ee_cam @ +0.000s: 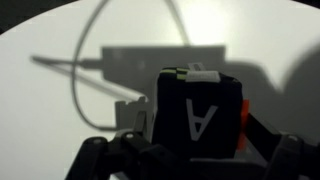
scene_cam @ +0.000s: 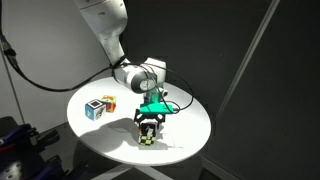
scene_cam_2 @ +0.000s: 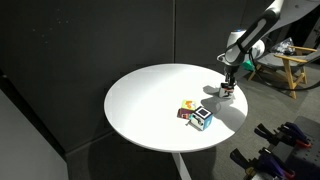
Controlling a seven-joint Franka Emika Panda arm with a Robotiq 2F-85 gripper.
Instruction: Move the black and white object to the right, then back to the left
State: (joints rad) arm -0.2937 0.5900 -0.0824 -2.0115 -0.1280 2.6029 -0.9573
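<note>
1. In an exterior view: the arm reaches down from the top over a round white table. The gripper points straight down near the table's near edge. The black and white object sits between its fingers, low at the table top. Cannot tell whether it rests on the surface or hangs just above it. The blue cube and the small orange-red piece lie close together, well apart from the object, toward the picture's left.

2. In an exterior view from across the room: the table fills the middle. The gripper stands at the far right rim, with the object a small dark patch at its tips. The blue cube and orange-red piece sit side by side, nearer the camera than the gripper and apart from it. A wooden frame stands on the floor beyond the table.

3. Wrist view: the object is large and close. It shows a dark face with a pale letter A, a strip of white and green on top, and a red-orange edge at the picture's right. The gripper has dark fingers wide open to either side, so the claw is not clenched on the object. The white table behind carries hard shadows of the gripper and cable.
</note>
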